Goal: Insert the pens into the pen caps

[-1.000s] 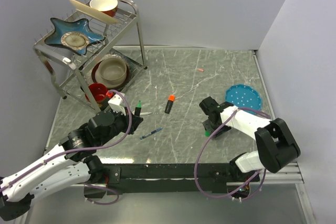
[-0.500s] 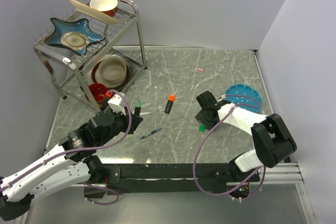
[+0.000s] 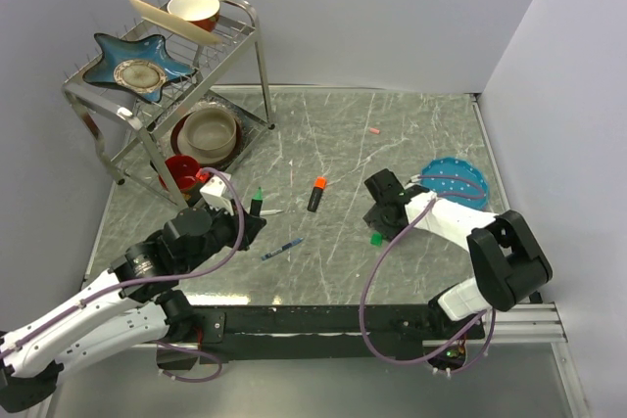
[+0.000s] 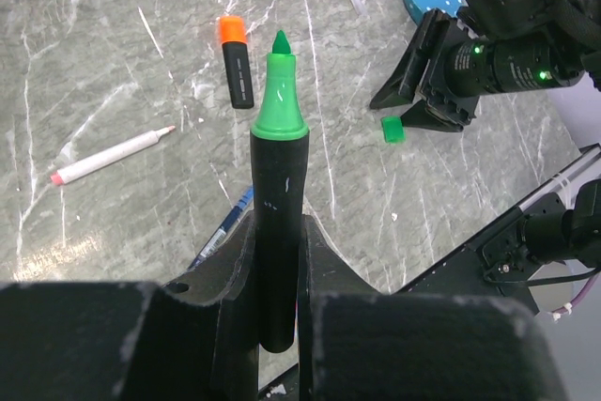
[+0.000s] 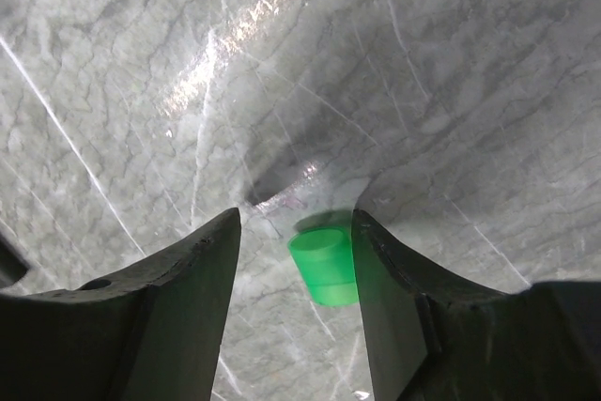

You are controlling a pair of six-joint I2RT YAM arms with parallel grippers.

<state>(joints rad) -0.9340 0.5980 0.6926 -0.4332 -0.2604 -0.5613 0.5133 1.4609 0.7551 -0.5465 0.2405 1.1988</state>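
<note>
Now | green cap [image 5: 324,268] tiny, btwn R tool [image 5: 296,224] jaws | L tool [image 4: 278,274]: black marker [image 4: 279,190]

Pens: 4 total. That's 2 stubby black markers, i.e. green-tip highlighter [image 4: 278,232] & orange-cap highlighter [image 3: 315,195], plus 1 dark-blue ballpoint [image 3: 282,248] & 1 white-pink stick pen [image 4: 111,154]. Caps: 3, i.e. 1 orange cap [image 4: 231,29], 1 green cap [image 5: 322,268], 1 pink cap [image 3: 373,130]. Dish rack [image 3: 264,75]: 1, w/ 2 tiers. Crockery at rack: 2 bowls, i.e. red-and-white bowl [image 3: 193,9] & beige bowl [image 3: 208,131]; 1 red cup [image 3: 180,173]; 1 blue star-shaped dish [image 3: 103,54]; 1 small round plate [image 3: 139,73]; 1 pale flat plate [image 3: 157,13]. Blue round dotted dish [image 3: 456,181] on the surface: 1.
</note>
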